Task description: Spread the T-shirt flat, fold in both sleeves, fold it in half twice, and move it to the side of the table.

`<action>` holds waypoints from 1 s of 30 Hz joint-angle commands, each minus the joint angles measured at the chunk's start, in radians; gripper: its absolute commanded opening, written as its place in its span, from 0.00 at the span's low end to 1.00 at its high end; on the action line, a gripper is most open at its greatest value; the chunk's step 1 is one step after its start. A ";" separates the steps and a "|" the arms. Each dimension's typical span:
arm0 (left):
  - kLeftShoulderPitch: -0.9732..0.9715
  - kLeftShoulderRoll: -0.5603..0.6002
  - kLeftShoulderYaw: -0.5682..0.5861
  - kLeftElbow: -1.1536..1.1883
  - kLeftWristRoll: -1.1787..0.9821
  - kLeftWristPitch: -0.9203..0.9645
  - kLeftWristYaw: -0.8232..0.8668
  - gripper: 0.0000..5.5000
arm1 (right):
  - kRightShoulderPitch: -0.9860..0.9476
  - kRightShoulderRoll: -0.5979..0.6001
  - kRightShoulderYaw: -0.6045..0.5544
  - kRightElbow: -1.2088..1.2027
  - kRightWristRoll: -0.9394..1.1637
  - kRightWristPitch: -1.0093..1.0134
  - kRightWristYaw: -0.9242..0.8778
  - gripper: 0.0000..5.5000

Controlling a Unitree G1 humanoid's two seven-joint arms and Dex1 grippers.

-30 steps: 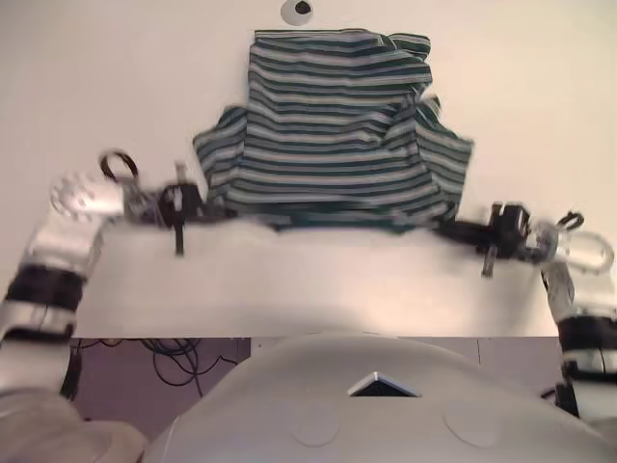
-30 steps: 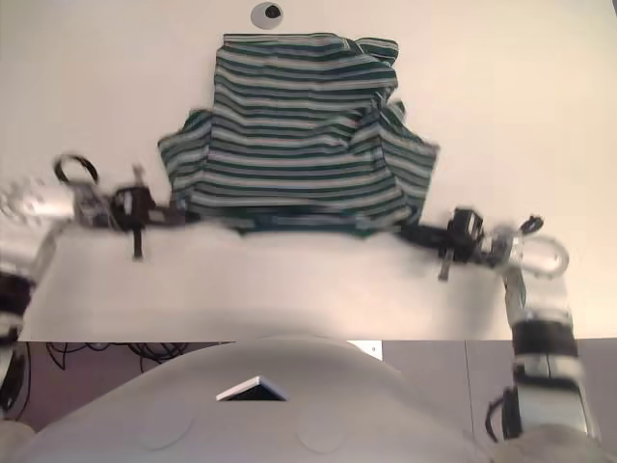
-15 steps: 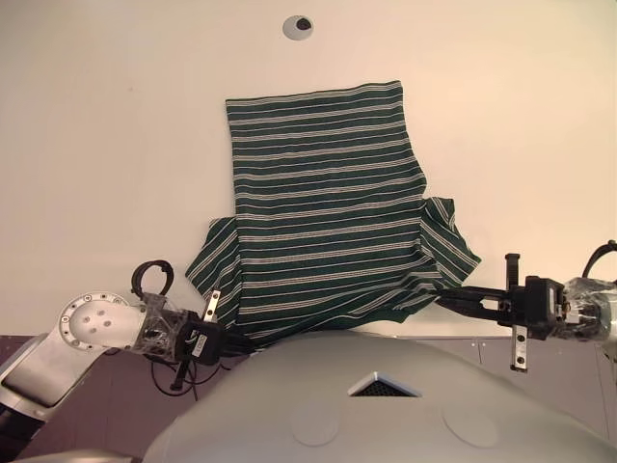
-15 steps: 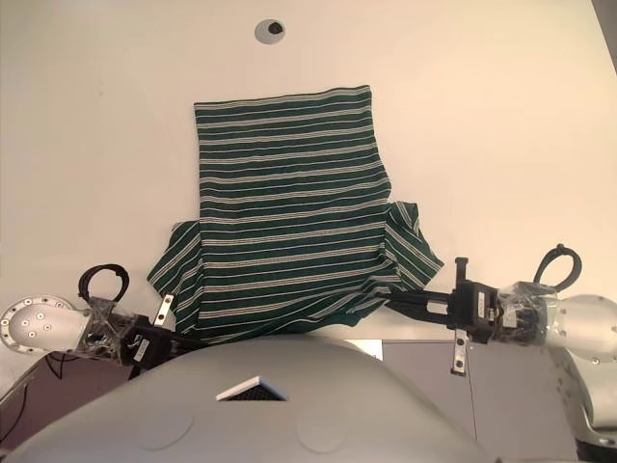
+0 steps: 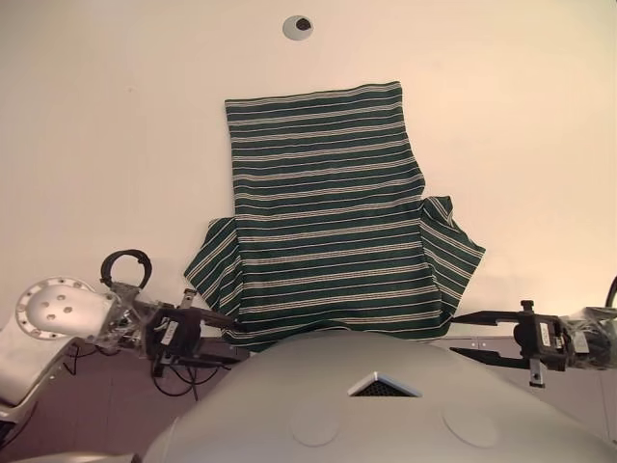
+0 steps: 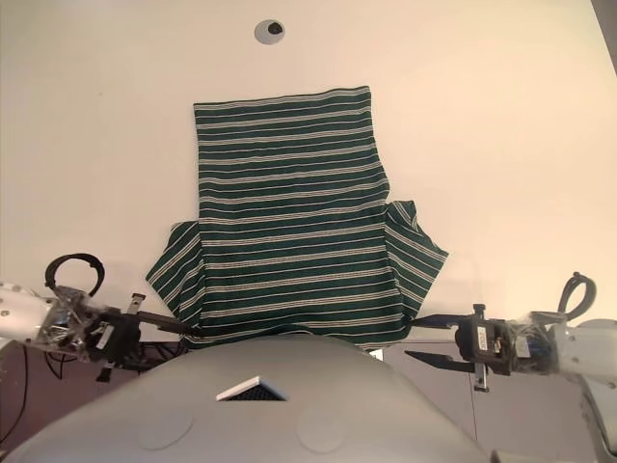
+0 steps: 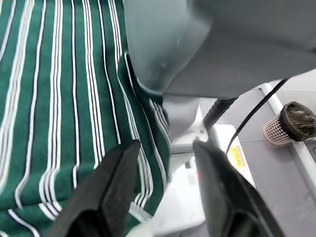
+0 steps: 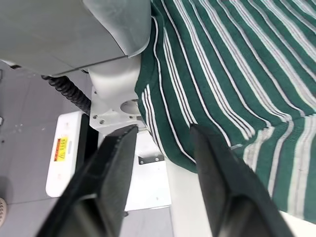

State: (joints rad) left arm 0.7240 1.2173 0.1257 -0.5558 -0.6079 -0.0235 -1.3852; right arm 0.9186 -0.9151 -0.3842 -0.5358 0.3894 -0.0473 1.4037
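The green T-shirt point(image 5: 323, 212) with white stripes lies spread out on the pale table point(image 5: 116, 145), its far edge straight and its near edge draped over the table's front edge. Short sleeves stick out at the left point(image 5: 212, 256) and right point(image 5: 453, 236). My left gripper point(image 5: 231, 338) sits open just off the shirt's near left corner. My right gripper point(image 5: 451, 336) sits open just off the near right corner. In the wrist views the left gripper point(image 7: 165, 148) and right gripper point(image 8: 163, 131) hold nothing, and the striped cloth point(image 8: 222, 74) lies beyond the fingers.
A round grommet hole point(image 5: 299, 26) sits in the table beyond the shirt. Bare tabletop stretches to both sides of the shirt. Below the front edge are the table's frame point(image 8: 116, 103), cables point(image 7: 232, 123) and a mesh basket point(image 7: 291, 123) on the floor.
A second ago the shirt was bunched; both grippers pulled it toward the near edge until it lay flat. Since half a second ago both have let go and opened, the left drawing leftward.
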 commanded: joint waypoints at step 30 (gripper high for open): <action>-1.266 -0.487 -0.250 1.254 0.575 -0.551 0.717 0.35 | -1.430 0.477 0.565 1.360 -0.570 -0.591 -0.939 0.40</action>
State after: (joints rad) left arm -0.5732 0.6894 -0.2296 0.8201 0.0930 -0.6277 -0.6291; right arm -0.5532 -0.4074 0.2364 0.8978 -0.2614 -0.5764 0.4354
